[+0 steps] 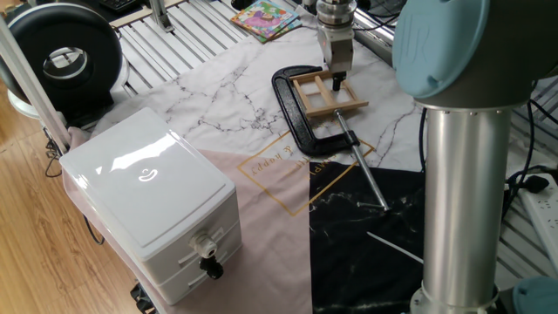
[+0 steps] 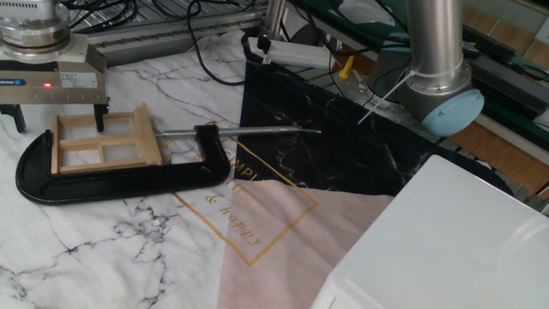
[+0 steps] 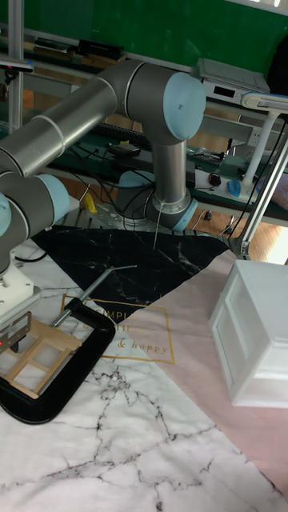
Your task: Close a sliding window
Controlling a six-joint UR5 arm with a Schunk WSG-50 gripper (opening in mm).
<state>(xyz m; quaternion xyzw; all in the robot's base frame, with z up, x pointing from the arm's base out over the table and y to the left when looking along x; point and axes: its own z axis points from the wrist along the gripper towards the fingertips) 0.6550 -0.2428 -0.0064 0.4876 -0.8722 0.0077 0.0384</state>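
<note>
The sliding window (image 1: pixel 328 97) (image 2: pixel 103 142) (image 3: pixel 35 357) is a small light-wood frame lying flat on the marble mat, held in the jaws of a black C-clamp (image 1: pixel 295 118) (image 2: pixel 111 182) (image 3: pixel 76 364). My gripper (image 1: pixel 336 80) (image 2: pixel 58 120) hangs straight down over it and is open wide. One finger (image 2: pixel 100 118) reaches down into the frame's far pane beside a wooden bar. The other finger (image 2: pixel 17 117) stands outside the clamp's curved end. Nothing is gripped between them.
The clamp's long screw rod (image 2: pixel 249 131) (image 1: pixel 366 179) points across the black mat. A white drawer box (image 1: pixel 148 205) (image 2: pixel 446 249) (image 3: pixel 256 336) stands at the mat's edge. The arm's own column (image 1: pixel 462 201) rises near the mat. Cables (image 2: pixel 214 51) and a colourful book (image 1: pixel 266 17) lie behind.
</note>
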